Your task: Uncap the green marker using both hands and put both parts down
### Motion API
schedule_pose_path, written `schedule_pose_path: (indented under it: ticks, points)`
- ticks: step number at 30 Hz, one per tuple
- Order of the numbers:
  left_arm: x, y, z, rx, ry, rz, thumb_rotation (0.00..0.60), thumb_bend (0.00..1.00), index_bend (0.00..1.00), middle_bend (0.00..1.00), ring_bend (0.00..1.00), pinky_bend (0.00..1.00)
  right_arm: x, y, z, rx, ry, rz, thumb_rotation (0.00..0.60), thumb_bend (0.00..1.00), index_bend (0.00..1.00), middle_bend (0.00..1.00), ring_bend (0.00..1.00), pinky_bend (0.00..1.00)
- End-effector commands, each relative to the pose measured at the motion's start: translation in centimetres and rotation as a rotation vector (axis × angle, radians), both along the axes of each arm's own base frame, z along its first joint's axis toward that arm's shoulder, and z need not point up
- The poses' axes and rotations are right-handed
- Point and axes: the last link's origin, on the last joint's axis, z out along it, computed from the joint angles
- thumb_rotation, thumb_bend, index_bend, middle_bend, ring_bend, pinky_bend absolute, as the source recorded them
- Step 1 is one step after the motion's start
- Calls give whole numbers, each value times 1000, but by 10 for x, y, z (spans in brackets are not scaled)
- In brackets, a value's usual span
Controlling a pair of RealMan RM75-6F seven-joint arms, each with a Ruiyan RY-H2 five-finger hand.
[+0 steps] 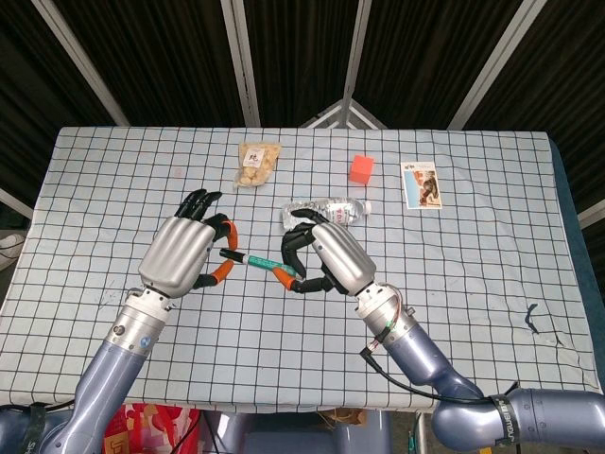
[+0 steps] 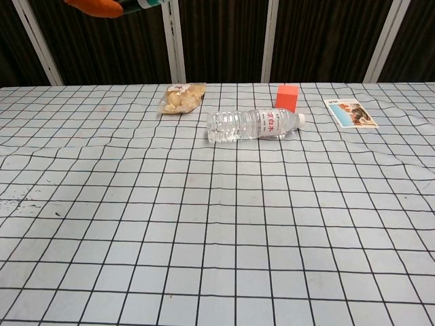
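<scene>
The green marker [image 1: 258,262] hangs level above the table, held at both ends. My left hand [image 1: 181,253] pinches its dark left end with orange-tipped fingers [image 1: 223,271]. My right hand [image 1: 328,257] grips the right end, fingers curled around it. The two parts look joined, with no gap showing between them. In the chest view only an orange fingertip [image 2: 96,5] and a sliver of the marker [image 2: 147,3] show at the top left edge; the rest of both hands is out of that frame.
A clear water bottle [image 1: 331,210] lies on its side just behind my right hand. Farther back sit a snack bag [image 1: 256,163], an orange cube [image 1: 361,168] and a picture card [image 1: 421,184]. The checked tablecloth [image 2: 217,238] covers the table.
</scene>
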Motion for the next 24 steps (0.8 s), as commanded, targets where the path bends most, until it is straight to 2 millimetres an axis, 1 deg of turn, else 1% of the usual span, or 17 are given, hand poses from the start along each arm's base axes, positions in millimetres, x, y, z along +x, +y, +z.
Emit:
schedule_pose_path:
  ticks: [1, 9, 14, 24]
  points:
    - [0, 0, -1, 0, 3, 0, 600, 426, 540, 412, 101, 77, 0, 0, 0, 0, 1, 1, 600, 790, 867, 718, 475, 149]
    - [1, 1, -2, -3, 4, 3, 600, 426, 541, 405, 100, 77, 0, 0, 1, 3, -8, -2, 600, 797, 867, 721, 479, 149]
    - [1, 1, -4, -3, 17, -1, 600, 447, 545, 409, 100, 77, 0, 0, 0, 6, -15, 0, 600, 799, 867, 723, 482, 149]
    - [3, 1, -6, -2, 18, 0, 600, 467, 576, 416, 100, 76, -1, 1, 2, 4, -23, -1, 600, 800, 869, 725, 485, 149]
